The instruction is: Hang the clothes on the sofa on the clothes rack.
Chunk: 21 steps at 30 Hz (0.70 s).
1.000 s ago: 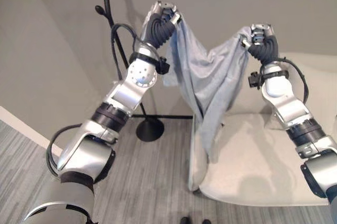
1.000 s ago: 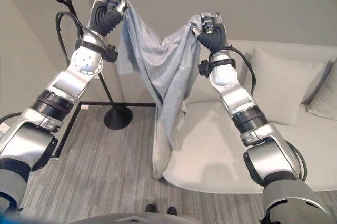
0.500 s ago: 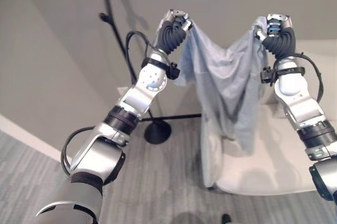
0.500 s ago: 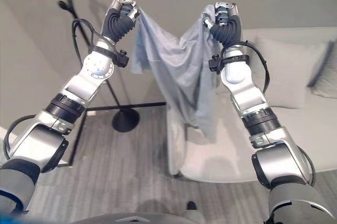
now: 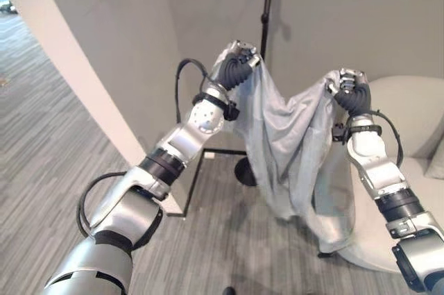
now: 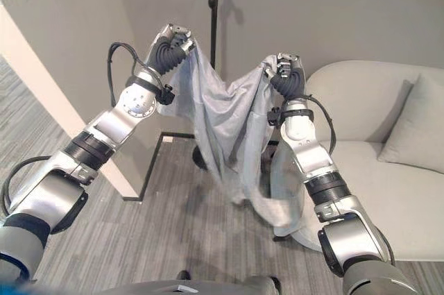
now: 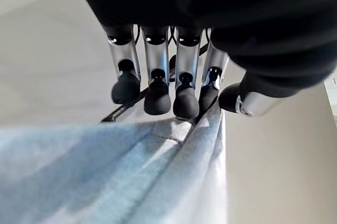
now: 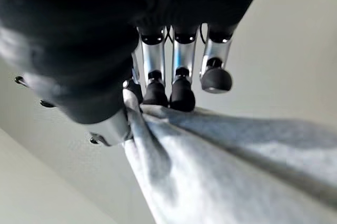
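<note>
The grey garment is hanging mid-frame, stretched between both raised hands, probably so it is spread for hooking. The left hand is pinching its upper left corner, the right hand its upper right. Behind it the clothes rack pole is rising at top centre, the sofa sitting at right.

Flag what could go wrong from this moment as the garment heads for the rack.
The grey garment sags low between the left hand and right hand; its hem hangs well above the floor but could drag if lowered. Both hands pinch only an edge, so cloth may slip. The rack pole stands behind the cloth, partly hidden, which may hamper aiming.
</note>
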Tool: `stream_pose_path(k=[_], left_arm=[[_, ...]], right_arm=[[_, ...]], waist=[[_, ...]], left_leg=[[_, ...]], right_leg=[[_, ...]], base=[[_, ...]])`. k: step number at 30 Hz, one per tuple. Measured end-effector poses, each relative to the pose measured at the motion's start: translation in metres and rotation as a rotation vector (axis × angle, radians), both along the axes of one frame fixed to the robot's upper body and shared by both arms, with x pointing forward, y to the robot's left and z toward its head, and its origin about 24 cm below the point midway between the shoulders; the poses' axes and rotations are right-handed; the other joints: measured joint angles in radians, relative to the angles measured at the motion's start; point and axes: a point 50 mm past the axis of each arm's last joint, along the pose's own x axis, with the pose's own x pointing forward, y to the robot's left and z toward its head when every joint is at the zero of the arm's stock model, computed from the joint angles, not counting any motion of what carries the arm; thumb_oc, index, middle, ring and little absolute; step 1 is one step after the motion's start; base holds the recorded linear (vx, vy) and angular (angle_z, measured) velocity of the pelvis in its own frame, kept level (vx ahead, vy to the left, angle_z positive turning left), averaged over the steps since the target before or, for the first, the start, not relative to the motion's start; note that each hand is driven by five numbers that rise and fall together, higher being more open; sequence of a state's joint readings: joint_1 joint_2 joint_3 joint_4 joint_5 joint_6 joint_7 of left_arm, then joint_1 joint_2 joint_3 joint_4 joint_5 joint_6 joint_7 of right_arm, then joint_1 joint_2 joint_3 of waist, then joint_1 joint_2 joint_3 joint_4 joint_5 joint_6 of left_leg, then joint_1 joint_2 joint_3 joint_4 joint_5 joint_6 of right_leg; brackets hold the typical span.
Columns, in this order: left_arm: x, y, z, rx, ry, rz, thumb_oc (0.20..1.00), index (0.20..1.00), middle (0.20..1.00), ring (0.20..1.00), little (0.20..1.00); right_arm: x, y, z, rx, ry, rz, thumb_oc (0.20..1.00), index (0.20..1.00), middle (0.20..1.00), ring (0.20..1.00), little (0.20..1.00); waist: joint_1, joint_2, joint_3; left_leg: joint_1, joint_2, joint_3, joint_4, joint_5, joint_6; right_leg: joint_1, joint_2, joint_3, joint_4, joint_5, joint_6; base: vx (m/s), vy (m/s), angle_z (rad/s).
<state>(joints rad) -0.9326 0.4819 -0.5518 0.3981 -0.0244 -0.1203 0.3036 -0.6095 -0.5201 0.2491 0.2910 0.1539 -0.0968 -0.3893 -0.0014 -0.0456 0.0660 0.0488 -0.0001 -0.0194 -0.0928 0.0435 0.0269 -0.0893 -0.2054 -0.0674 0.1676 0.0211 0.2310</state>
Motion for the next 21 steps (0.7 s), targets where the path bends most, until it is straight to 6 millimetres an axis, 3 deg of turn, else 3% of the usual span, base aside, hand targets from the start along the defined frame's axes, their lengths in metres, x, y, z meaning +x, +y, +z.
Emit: stream_pose_path(k=[1,2,4,5,12,21], left_arm=[[0.000,0.003,0.002,-0.006,-0.005,0.007,0.200,0.200,0.200,0.200,0.200],[-0.001,0.006,-0.001,-0.022,0.000,0.014,0.200,0.200,0.200,0.200,0.200],[-0.002,0.008,0.005,-0.054,-0.013,0.015,0.200,0.200,0.200,0.200,0.200],[-0.002,0.009,0.006,-0.060,-0.016,0.017,0.200,0.200,0.200,0.200,0.200],[-0.002,0.007,0.009,-0.089,-0.021,0.007,0.200,0.200,0.200,0.200,0.200],[-0.003,0.004,0.009,-0.080,-0.013,-0.016,0.200,0.200,0.200,0.200,0.200]], right_arm=[[0.000,-0.002,0.002,-0.007,-0.005,-0.005,0.200,0.200,0.200,0.200,0.200],[0.000,-0.005,0.005,-0.011,-0.015,-0.013,0.200,0.200,0.200,0.200,0.200],[0.000,-0.011,0.008,-0.040,-0.016,-0.024,0.200,0.200,0.200,0.200,0.200],[0.000,-0.013,0.009,-0.045,-0.017,-0.028,0.200,0.200,0.200,0.200,0.200],[0.001,-0.012,0.017,-0.048,-0.039,-0.022,0.200,0.200,0.200,0.200,0.200],[0.002,-0.009,0.015,-0.047,-0.028,0.001,0.200,0.200,0.200,0.200,0.200]], waist=[[0.005,-0.021,-0.005],[0.001,-0.004,-0.008],[0.001,0.009,-0.011],[-0.008,0.009,-0.011],[-0.026,0.013,-0.016],[-0.025,0.020,-0.054]], left_leg=[[0.005,-0.019,0.008,0.000,-0.006,-0.009],[0.006,-0.020,0.004,-0.001,-0.010,-0.015],[0.014,0.000,0.006,0.000,-0.016,-0.036],[0.019,0.011,0.002,0.000,-0.018,-0.045],[0.030,0.051,-0.021,-0.001,-0.018,-0.069],[0.025,0.049,-0.022,-0.006,-0.018,-0.076]], right_leg=[[0.028,0.009,-0.046,-0.079,-0.001,-0.048],[0.071,0.017,-0.062,-0.152,0.032,-0.078],[0.133,0.048,-0.061,-0.270,0.081,-0.091],[0.142,0.058,-0.067,-0.271,0.077,-0.098],[0.166,0.097,-0.089,-0.270,0.059,-0.122],[0.164,0.094,-0.090,-0.270,0.062,-0.127]], base=[[0.07,-0.061,-0.04],[0.11,-0.080,0.00],[0.15,-0.125,0.01],[0.12,-0.101,0.02],[0.06,-0.061,0.10],[0.02,0.030,0.01]])
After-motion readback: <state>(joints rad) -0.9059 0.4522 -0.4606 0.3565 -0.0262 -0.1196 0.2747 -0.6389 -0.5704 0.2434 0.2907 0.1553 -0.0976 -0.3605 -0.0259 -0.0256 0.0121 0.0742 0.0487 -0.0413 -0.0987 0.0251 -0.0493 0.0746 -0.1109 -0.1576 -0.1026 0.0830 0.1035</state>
